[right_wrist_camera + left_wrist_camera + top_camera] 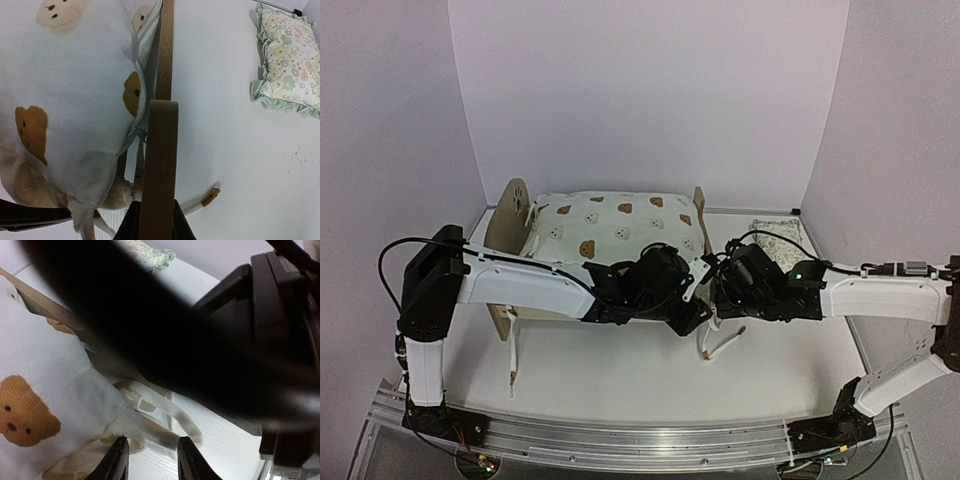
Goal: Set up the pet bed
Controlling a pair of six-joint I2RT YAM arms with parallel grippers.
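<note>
- Right gripper [156, 225] has its fingers closed hard on the bed's plywood footboard [161, 140], apparently to steady the frame while the other arm works.
- Left gripper [150, 460] hovers at the bed's near foot corner with its fingers parted. The quilt's ruffled edge and a cream tie [165, 410] sit just at their tips, with no hold on the cloth visible. It looks placed to take that tie and fasten it at the corner.
- Bed [512, 212] stands on the table [620, 370], just beyond both grippers.
- Quilt [610, 225] covers the bed from end to end, hiding the mattress and bunching at the foot corner.
- Pillow [290, 55] lies on the table past the bed's foot, apart from it, likely still to be placed.
</note>
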